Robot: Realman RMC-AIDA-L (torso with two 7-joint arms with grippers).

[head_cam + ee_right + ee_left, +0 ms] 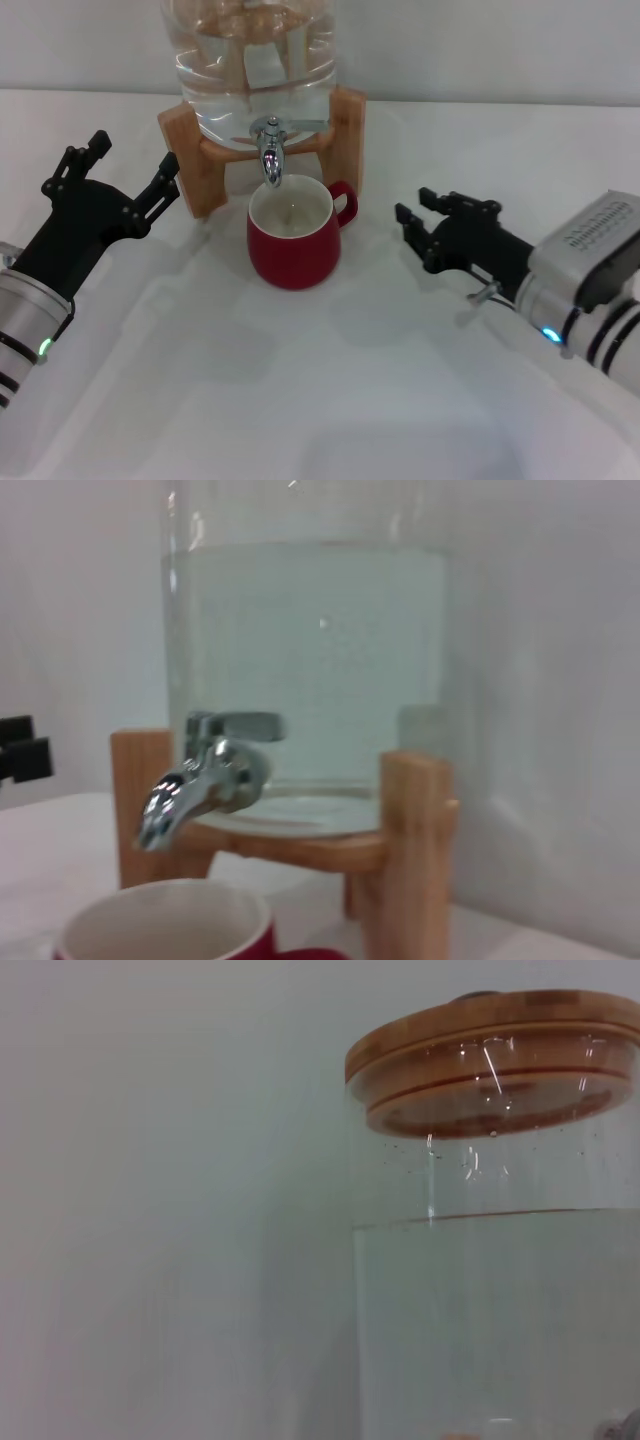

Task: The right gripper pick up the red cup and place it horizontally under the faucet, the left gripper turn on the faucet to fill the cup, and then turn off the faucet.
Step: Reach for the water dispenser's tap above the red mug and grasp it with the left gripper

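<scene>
We note the left hand (127,168) at frame left and right hand (432,212) at right, the left spread open and the right partly open, holding nothing, above the white table (320,400). Centre: red cup (293,240) upright directly beneath the faucet (270,150) of the water jug (250,60).

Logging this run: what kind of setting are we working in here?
Probably a staged test bench, not a real kitchen: a plain white table against a bare wall, holding only a water jug on a wooden stand, and a red cup under its faucet.
</scene>
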